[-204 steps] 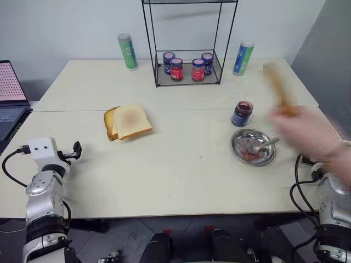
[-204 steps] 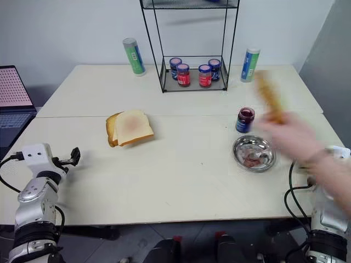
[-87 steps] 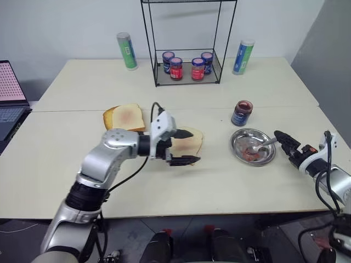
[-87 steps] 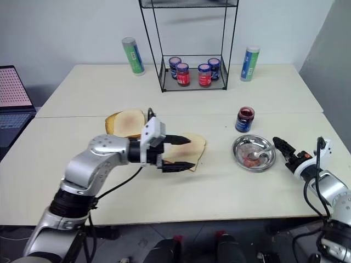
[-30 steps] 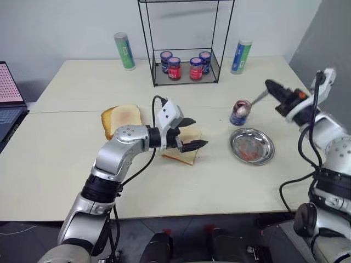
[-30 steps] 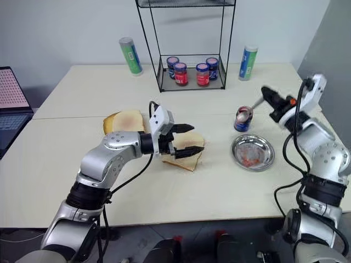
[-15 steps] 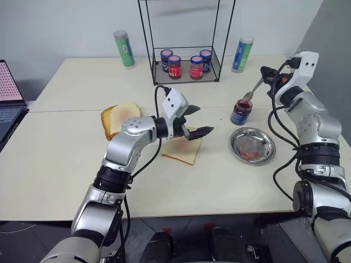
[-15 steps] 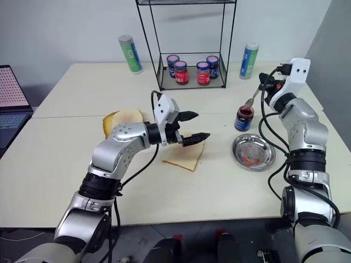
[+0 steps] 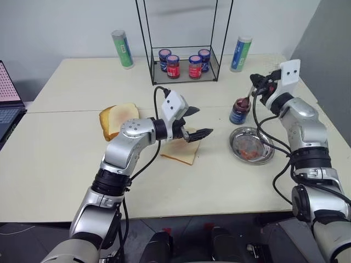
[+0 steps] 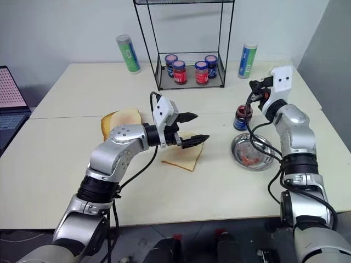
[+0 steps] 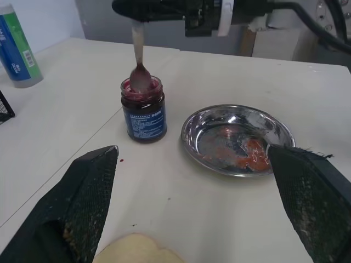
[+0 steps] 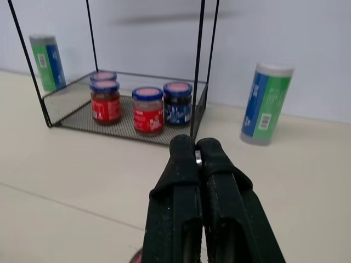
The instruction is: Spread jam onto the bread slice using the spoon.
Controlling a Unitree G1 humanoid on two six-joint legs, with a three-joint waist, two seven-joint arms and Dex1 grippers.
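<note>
Right gripper (image 11: pixel 137 10) clenching the spoon (image 11: pixel 139 66), bowl dipping into the jam (image 11: pixel 142 86), clear from the left wrist, left gripper (image 9: pixel 198 121) jaws released over the bread slice (image 9: pixel 181 153), seemingly not touching, on the counter (image 9: pixel 55 159).

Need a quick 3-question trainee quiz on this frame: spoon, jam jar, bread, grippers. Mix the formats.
1. True or false: the spoon's bowl is at the mouth of the open jam jar.
2. Which gripper holds the spoon? A) left gripper B) right gripper C) neither
3. Fill in: the steel dish with jam smears sits on the table beside the ____.

Key
1. True: the spoon hangs handle-up from the closed fingers, bowl at the jar's rim.
2. B: the right gripper is shut on the handle; the left gripper is open above the bread slice.
3. jam jar
</note>
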